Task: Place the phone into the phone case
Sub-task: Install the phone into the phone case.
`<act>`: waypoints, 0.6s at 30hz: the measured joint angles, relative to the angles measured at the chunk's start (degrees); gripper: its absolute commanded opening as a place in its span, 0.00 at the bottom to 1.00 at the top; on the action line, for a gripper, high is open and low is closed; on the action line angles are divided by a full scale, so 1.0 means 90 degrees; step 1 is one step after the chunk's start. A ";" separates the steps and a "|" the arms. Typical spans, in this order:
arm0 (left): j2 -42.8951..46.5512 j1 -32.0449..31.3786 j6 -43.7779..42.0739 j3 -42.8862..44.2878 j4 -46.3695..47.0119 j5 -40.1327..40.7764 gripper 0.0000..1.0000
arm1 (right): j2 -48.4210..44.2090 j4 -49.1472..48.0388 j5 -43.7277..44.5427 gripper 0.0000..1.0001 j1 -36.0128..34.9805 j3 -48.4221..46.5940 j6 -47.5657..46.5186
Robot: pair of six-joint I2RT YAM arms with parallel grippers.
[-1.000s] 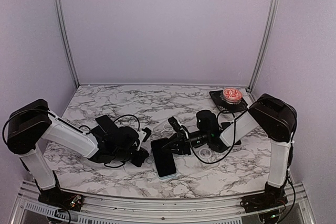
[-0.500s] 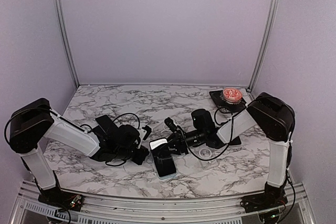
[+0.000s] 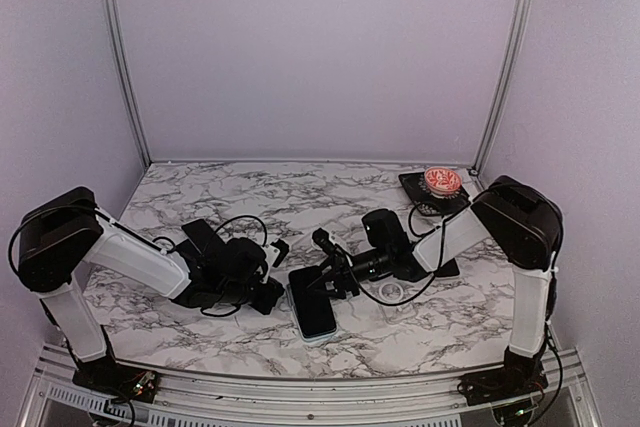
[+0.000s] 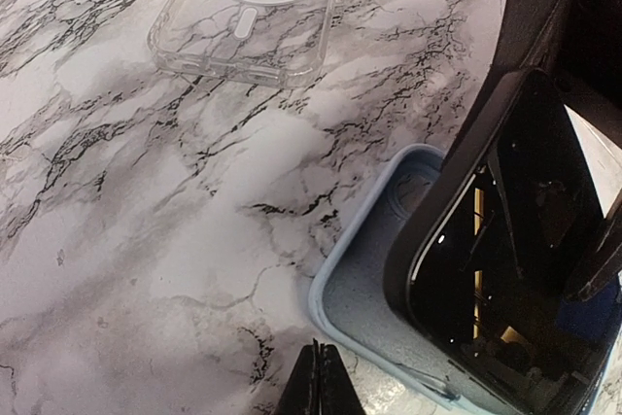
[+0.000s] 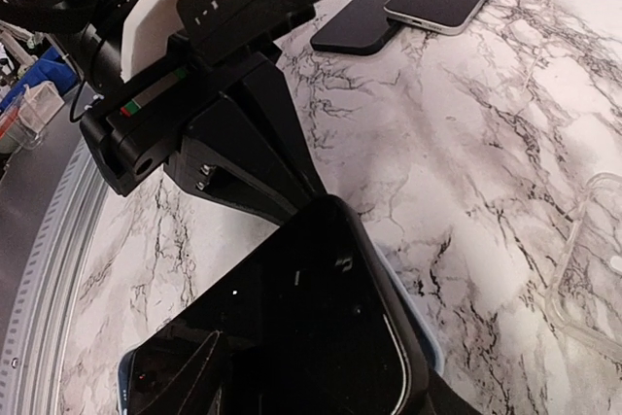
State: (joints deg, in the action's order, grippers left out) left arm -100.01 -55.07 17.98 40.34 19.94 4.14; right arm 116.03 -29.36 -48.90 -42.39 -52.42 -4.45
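- Top view first, and there's movement: half a second back the phone (image 3: 313, 309) was tipped up and catching glare. Now it has dropped lower and gone dark, and the right tool (image 3: 326, 283) has come down with it. It sits at the middle of the table's (image 3: 250, 197) front edge.
- Same view: the left tool (image 3: 268, 297) sits low, just beside the phone's left side.
- Left wrist view: the blue phone case (image 4: 355, 308) lies open side up with the phone tilted over it, not seated flat. A strip of the case floor is bare beside it. The left tool's tips look pressed together with nothing between them. A clear case (image 4: 248, 12) lies apart, toward the top edge.
- Here one right finger lies on the glass and another sits behind the phone, but that tool is opening, not clamped on it.
- Right wrist view: the phone fills the lower frame and hides that tool's own fingers.
- The step in hand is seating the phone. The next move calls for levelling the raised side and pressing it inside the rim, with the left tool bracing the case against sliding.
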 measured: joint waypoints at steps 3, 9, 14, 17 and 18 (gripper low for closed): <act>-0.0017 0.0000 -0.0027 0.0012 0.0010 0.0005 0.01 | -0.0070 0.0148 0.0192 0.54 -0.0010 0.0002 -0.0177; -0.0112 0.0000 -0.0070 0.0117 0.0039 0.0000 0.03 | -0.0175 0.0517 0.0588 0.56 -0.0070 -0.0032 -0.0376; -0.0119 0.0000 -0.0078 0.0121 0.0044 -0.0005 0.05 | -0.0204 0.0665 0.1124 0.72 -0.0180 -0.0027 -0.0627; -0.0136 0.0000 -0.0097 0.0134 0.0056 -0.0007 0.07 | -0.0197 0.0767 0.1409 0.72 -0.0267 -0.0022 -0.0780; -0.0136 0.0000 -0.0100 0.0134 0.0056 -0.0005 0.07 | -0.0204 0.0760 0.1491 0.73 -0.0296 -0.0022 -0.0809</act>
State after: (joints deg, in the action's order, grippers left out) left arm -101.23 -55.07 17.08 41.54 20.45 4.10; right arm 114.19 -22.52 -35.48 -45.06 -52.62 -11.73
